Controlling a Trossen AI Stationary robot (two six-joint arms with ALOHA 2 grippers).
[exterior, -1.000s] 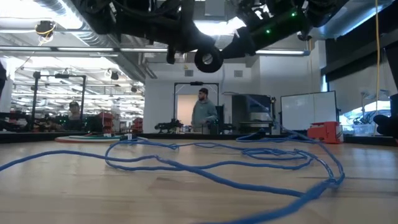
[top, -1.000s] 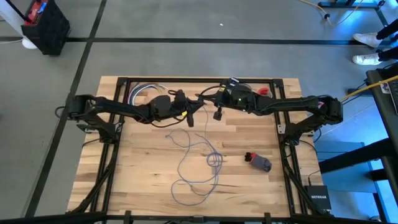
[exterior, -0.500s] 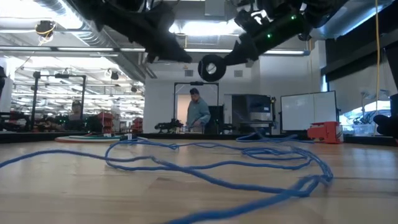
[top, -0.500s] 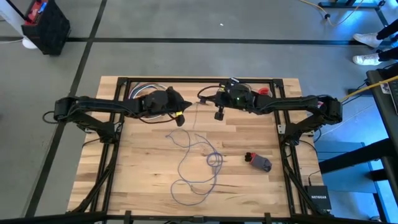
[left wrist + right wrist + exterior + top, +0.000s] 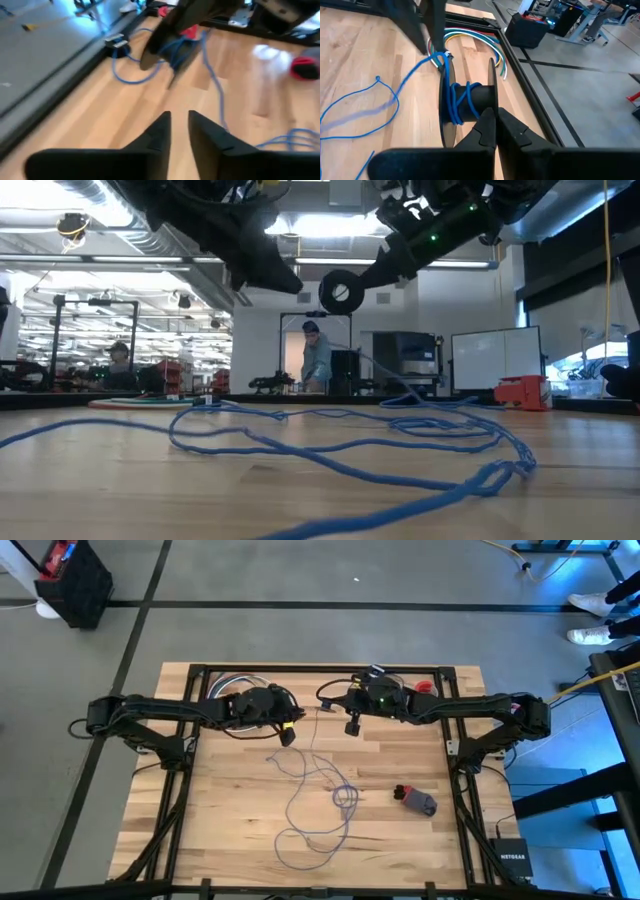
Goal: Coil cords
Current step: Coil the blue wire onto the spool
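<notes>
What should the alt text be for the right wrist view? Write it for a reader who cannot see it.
The right pincer, shut, holds a black spool with a few turns of blue cord around its core. The cord runs off in loose loops over the wooden table, toward the left edge of the view, away from some coloured wires behind the spool.

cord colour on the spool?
Blue cord, wound on a black spool; clearest in the right wrist view.

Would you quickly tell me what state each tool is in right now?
Left tool: slightly open, holding nothing.
Right tool: shut on the black spool wound with the blue cord.
</notes>
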